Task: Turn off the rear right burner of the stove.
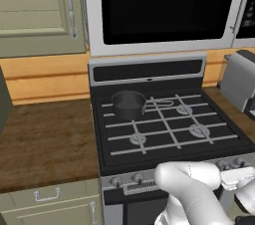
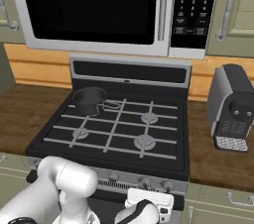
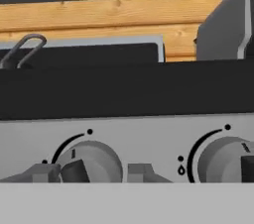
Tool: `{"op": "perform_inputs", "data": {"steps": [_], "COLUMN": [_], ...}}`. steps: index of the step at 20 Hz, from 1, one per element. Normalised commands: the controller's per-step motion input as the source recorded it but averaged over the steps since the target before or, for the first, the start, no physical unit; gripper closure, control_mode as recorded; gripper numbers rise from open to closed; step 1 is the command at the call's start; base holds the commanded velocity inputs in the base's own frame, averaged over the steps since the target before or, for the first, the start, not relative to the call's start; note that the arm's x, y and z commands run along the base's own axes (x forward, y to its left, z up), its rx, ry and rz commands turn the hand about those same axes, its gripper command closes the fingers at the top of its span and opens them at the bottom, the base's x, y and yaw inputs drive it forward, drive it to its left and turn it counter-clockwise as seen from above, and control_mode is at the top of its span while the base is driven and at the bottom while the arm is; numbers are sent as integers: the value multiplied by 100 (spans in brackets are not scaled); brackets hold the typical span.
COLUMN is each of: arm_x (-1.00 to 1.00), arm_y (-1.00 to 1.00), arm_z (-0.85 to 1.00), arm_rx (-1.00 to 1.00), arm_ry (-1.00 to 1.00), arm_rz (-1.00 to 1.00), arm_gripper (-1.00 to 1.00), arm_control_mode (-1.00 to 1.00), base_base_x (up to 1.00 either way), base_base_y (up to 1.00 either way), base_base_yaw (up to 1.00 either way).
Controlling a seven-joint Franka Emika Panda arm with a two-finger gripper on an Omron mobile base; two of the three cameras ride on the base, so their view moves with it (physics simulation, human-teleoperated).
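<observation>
The black stove (image 1: 102,157) stands between wood counters, silver knobs along its front. Its rear right burner (image 1: 184,110) (image 2: 149,117) is a small silver-grey disc under the grate bars; I cannot tell whether it glows. A dark pot (image 1: 128,103) sits on the rear left burner. In the hand view my gripper (image 3: 92,173) is open at the front panel. Its fingers (image 3: 42,172) stand on either side of a round silver knob (image 3: 92,161), close to its sides. A second knob (image 3: 225,161) lies to the right. My hand (image 2: 149,199) hangs low in front of the right-hand knobs.
A large microwave (image 1: 164,5) hangs above the stove. A grey coffee machine (image 2: 230,109) stands on the right counter. Wood counter (image 1: 45,139) runs to the left, with pale green cabinets above and below. My white arm (image 1: 194,189) crosses in front of the oven.
</observation>
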Motion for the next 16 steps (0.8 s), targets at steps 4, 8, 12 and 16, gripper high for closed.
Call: {"op": "perform_inputs", "data": {"steps": [4, 8, 12, 16], "arm_x": [17, 8, 0, 0], "arm_y": [-71, -28, 0, 0], "arm_z": [49, 25, 0, 0], "arm_rx": [64, 29, 0, 0], "arm_ry": [11, 11, 0, 0], "arm_rz": [-23, -11, 0, 0], "arm_gripper": [100, 100, 100, 100], "arm_control_mode": [-100, -100, -100, -100], "base_base_x": [0, 0, 0, 0], "base_base_y": [0, 0, 0, 0], "base_base_yaw": [0, 0, 0, 0]}}
